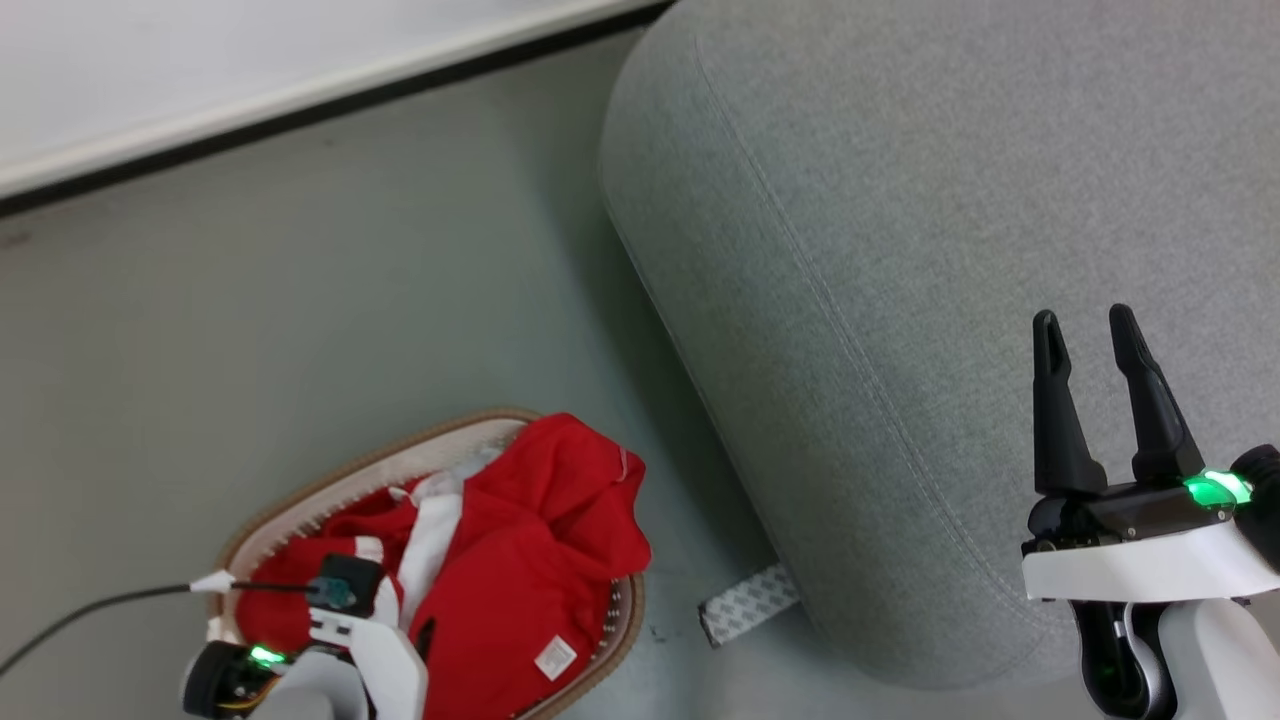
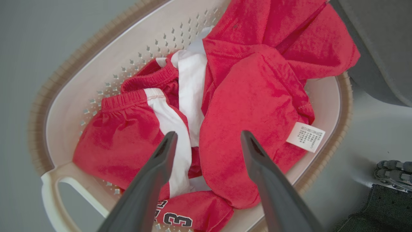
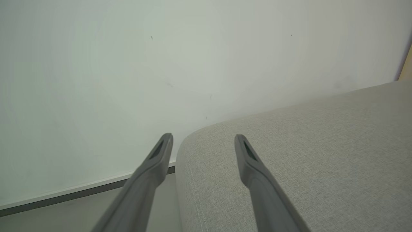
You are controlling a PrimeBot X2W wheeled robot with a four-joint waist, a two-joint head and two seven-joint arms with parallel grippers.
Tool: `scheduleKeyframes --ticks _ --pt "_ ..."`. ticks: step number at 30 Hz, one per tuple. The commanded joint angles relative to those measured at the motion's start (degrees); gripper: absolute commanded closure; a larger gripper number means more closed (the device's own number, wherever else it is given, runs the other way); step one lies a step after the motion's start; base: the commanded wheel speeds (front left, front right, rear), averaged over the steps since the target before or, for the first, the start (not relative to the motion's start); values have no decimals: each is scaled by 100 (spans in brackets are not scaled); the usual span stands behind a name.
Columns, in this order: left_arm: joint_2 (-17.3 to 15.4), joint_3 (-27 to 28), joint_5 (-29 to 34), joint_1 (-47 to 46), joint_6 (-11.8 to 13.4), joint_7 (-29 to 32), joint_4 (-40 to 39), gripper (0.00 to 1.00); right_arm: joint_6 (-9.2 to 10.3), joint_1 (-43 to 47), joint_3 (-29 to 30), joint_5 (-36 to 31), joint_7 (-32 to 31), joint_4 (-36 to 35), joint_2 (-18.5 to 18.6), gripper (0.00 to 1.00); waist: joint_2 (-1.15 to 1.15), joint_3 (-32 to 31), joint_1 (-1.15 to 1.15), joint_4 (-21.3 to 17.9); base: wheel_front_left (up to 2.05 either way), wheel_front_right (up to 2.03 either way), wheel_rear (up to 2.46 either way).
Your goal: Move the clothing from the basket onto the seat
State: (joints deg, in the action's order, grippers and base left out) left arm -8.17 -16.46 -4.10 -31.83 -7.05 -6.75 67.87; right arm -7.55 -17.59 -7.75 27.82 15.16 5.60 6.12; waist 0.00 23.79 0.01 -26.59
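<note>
The left end effector [image 2: 208,133], spread open and empty, hangs directly over the bright red soft fabric garment [image 2: 251,106] in the oval white plastic basket [image 2: 106,61].

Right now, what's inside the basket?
Red clothing with white stripes and a label lies in the basket, one part draped over its rim. Whatever lies beneath the clothing is covered.

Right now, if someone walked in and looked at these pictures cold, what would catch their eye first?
The bright red fabric garment with white stripes, heaped in the oval white plastic laundry basket with a tan-brown rim at the head view's lower left, jumps out, with the open left gripper poised above it. Next, the large light grey upholstered sofa on the right, the open right gripper over it.
</note>
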Motion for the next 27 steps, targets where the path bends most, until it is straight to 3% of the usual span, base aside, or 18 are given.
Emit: scheduleKeyframes --ticks 1,8,13,24,27 --pt "-139 -29 32 -150 -12 145 161 0 12 -135 49 32 -2 -87 -52 0 0 469 -1 -235 0 0 0" --pt "-472 -420 233 -454 -41 719 434 0 12 -266 155 30 -2 -262 -192 0 0 1021 -1 -519 0 0 0" --pt "-672 -862 627 -715 -10 1101 504 0 12 -286 204 33 -3 -285 -248 0 0 1382 -1 -498 0 0 0" --pt "-663 -1481 809 -1186 -44 1523 556 0 12 -372 288 113 -2 -348 -319 0 0 1891 -1 -442 0 0 0" --pt "-801 -1738 1038 -1408 31 1735 569 0 12 -377 278 149 -2 -379 -323 0 0 2025 -1 -414 1 1 1"
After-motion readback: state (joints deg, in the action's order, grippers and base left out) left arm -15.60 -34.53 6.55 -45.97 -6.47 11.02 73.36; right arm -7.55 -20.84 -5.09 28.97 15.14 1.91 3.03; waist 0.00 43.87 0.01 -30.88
